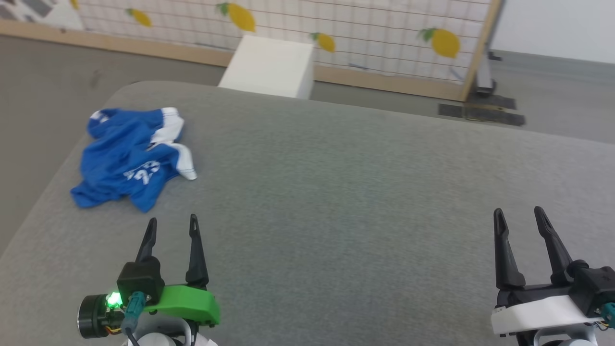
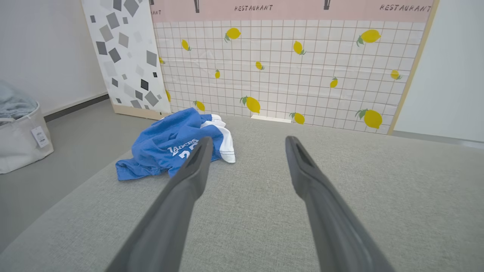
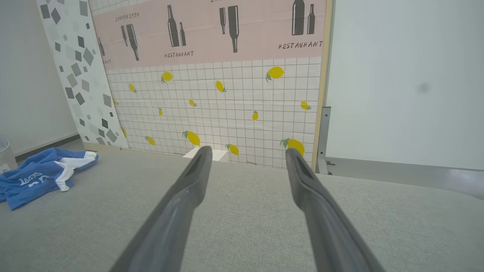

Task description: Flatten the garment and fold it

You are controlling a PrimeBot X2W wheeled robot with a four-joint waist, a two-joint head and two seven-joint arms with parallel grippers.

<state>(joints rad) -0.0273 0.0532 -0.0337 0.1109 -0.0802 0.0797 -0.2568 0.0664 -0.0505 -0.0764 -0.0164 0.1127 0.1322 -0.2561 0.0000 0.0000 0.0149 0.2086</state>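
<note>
The left gripper [image 1: 173, 220] hangs over the near left part of the grey worktop [image 1: 336, 192]. Its two dark fingers are spread wide, point away from the robot, and hold nothing. The right gripper [image 1: 518, 211] hangs over the near right part, well apart from the left one, with its fingers just as wide and nothing between them. The garment [image 1: 129, 158] lies crumpled in a loose heap on the far left of the worktop, close to the left edge. It is ahead of the left gripper and a little to its left, with bare cloth surface between the two. It is bright blue and rumpled, not spread out. A white side panel is turned up along the edge nearest the middle of the worktop, and white lettering with a number shows on top. In the left wrist view the left finger crosses in front of the heap's near edge, while the head view shows a clear gap between them. Beyond the far edge stands a white box [image 1: 269, 65] on the grey floor [image 1: 43, 77]. Behind it is an upright panel [image 1: 384, 38] printed with a grid and yellow lemons. In the left wrist view a pale bag [image 2: 19, 139] with a tag sits on the floor off the worktop's left side.
</note>
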